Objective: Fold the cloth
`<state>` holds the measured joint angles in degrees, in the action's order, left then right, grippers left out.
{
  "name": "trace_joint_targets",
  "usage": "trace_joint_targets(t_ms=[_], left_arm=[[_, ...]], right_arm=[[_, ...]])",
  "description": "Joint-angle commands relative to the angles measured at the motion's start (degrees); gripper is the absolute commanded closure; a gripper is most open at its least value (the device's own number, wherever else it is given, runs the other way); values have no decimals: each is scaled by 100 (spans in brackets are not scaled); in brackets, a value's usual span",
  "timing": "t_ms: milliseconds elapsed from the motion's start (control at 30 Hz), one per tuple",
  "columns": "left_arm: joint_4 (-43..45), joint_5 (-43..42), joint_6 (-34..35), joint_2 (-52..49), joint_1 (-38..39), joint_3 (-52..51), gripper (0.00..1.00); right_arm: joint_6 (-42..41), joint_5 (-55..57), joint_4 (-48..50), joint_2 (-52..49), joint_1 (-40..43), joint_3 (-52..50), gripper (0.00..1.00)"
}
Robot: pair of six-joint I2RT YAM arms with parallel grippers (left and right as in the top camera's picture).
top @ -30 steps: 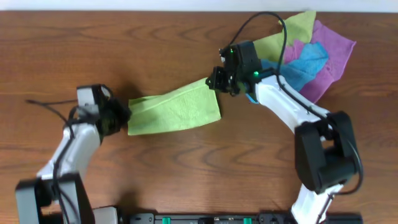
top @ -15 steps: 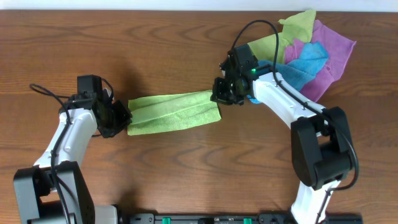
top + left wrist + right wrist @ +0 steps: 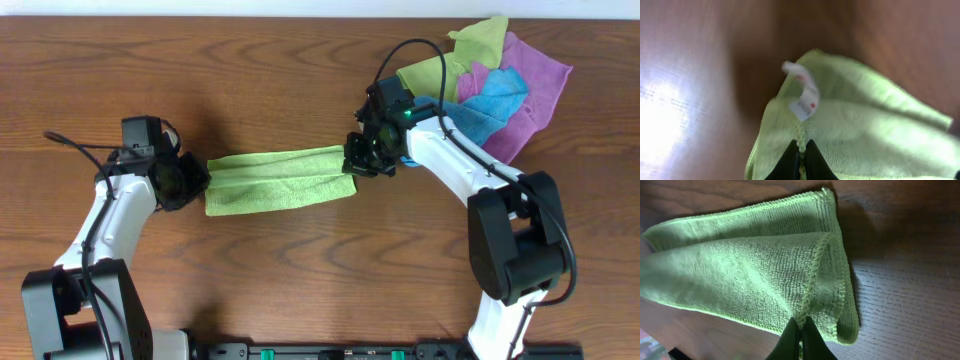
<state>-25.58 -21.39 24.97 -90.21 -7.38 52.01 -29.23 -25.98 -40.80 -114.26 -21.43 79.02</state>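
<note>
cloth (image 3: 280, 180) folded long, taut; left pincer (image 3: 203, 182), right pincer (image 3: 351, 166) — pinching opposite edges

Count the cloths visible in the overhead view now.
4. The lime-green cloth spans the middle, pinched by the left gripper and right gripper; a yellow-olive cloth, a blue cloth and a purple cloth overlap at upper right, possibly hiding more.

Four cloths: lime-green cloth (image 3: 280, 180), olive cloth (image 3: 472, 45), blue cloth (image 3: 497, 98), purple cloth (image 3: 540, 75); plus left tool (image 3: 204, 181), right tool (image 3: 351, 160).

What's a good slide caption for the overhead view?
Folded lime-green cloth pinched at opposite ends by left gripper and right gripper.
</note>
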Motion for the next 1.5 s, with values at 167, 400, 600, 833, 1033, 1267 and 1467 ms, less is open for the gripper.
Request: trace_joint_targets(t_ms=[167, 400, 600, 833, 1033, 1267, 1467], left_arm=[[680, 52, -101, -85, -9, 61, 94], [765, -269, -127, -614, -9, 61, 94], [518, -267, -232, -680, -9, 61, 94], [162, -420, -282, -634, -11, 94, 30], [-306, -520, -619, -31, 2, 328, 61], [-219, 356, -662, 140, 367, 323, 94], [129, 531, -651, -516, 839, 323, 94]], right_arm=[[98, 11, -146, -24, 33, 90, 98], [96, 103, -256, -24, 35, 90, 98], [98, 216, -387, -24, 33, 90, 94], [103, 216, -487, -4, 111, 94, 30], [107, 173, -525, 229, 417, 411, 98], [798, 1113, -11, 367, -103, 485, 98], [916, 1569, 63, 52, -522, 485, 98]])
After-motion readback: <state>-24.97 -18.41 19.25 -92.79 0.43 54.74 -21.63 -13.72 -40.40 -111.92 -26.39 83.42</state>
